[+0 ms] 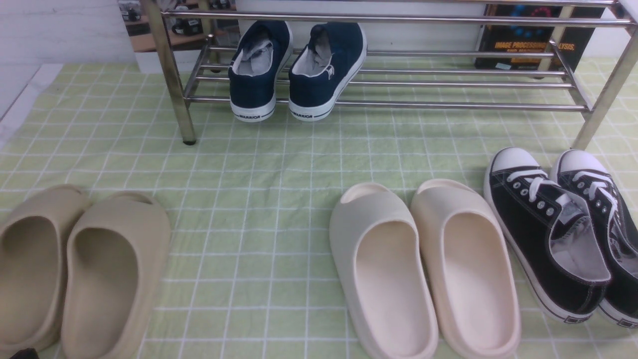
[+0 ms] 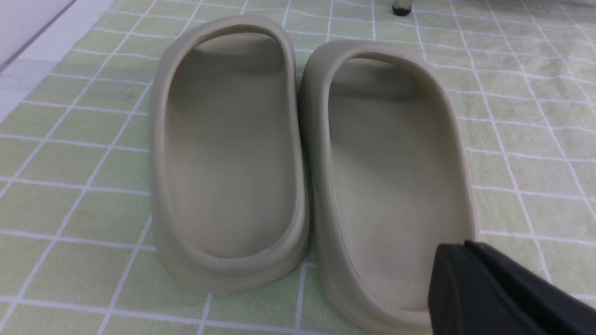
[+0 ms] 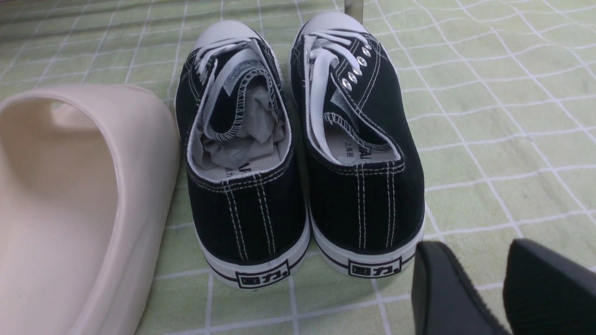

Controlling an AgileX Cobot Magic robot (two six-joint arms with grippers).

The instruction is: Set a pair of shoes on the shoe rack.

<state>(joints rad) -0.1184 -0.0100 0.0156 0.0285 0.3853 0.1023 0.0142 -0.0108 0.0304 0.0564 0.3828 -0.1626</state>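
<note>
the pale green checked cloth [image 1: 259, 239] is spreading beneath everything, and the shiny chrome shoe rack [image 1: 423, 105] is standing across its far part. the cream slides [image 1: 394, 279] are lying nearer the camera, right of center, while the tan slides [image 1: 107, 259] are lying at the left. the black lace-up sneakers [image 1: 543, 249] are resting beside the cream pair, their white toe caps pointing toward the rack.

the navy slip-on shoes [image 1: 319, 75] are sitting side by side on the rack's lower tier, toward its left end. their heels are facing the camera and projecting over the front bar, and their toes are pointing inward. pale stuffing is showing inside both.

the left gripper [image 2: 458, 246] is holding its jaws closed, with nothing between them, near the tan slides. the navy shoes are lying well apart from it, farther forward and to its right.

the right gripper [image 3: 477, 246] is hanging released near the heels of the black sneakers, its fingertips standing apart and gripping nothing. it is touching neither navy shoe; they are resting well apart from it, on the rack.
</note>
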